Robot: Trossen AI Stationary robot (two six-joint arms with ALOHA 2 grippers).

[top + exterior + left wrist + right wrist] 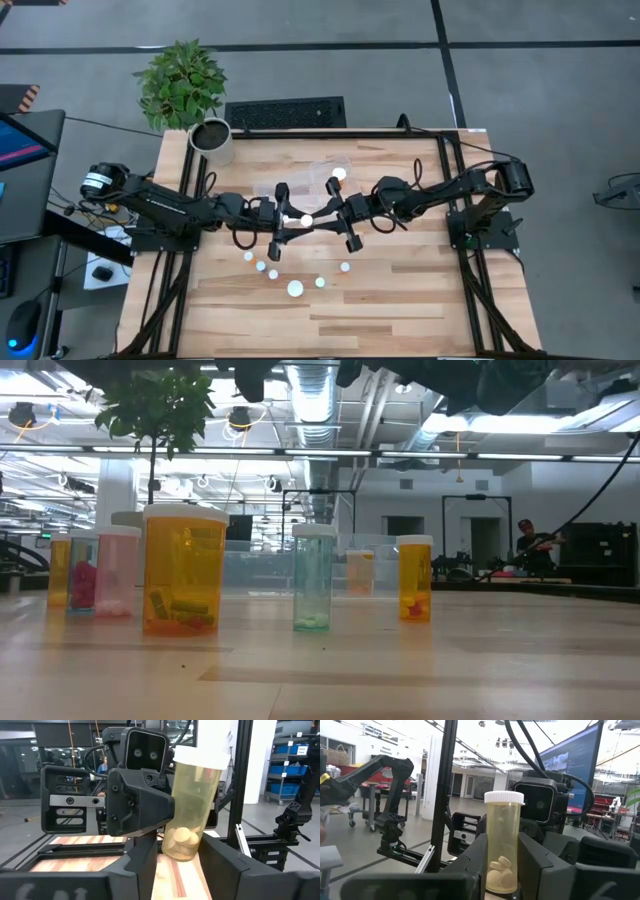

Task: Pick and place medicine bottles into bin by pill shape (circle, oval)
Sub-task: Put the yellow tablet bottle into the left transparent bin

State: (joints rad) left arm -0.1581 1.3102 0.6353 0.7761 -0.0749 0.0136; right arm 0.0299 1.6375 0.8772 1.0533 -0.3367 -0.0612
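A pale yellow medicine bottle with a white cap and round pills at its bottom hangs above the table's middle, its cap up. My left gripper and my right gripper meet at it from opposite sides, the right shut on it, the left still closing. Several more medicine bottles stand upright on their bases on the table nearer the front, seen as a row in the low view. The clear bin lies just beyond the grippers and has one white-capped bottle in it. My left gripper is closing on the bottle's lower part between its two fingers, coming in about level from the table's left. The bottle stands cap up, a little tilted in this view, clear of the table. My right gripper pinches the same bottle's lower part between its two fingers, coming in about level from the table's right. The bottle stands upright between the fingers, lifted clear.
A white plant pot with a green plant stands at the table's far left corner. Black frame rails run along the table's left and right sides. Bare wood lies near the front edge.
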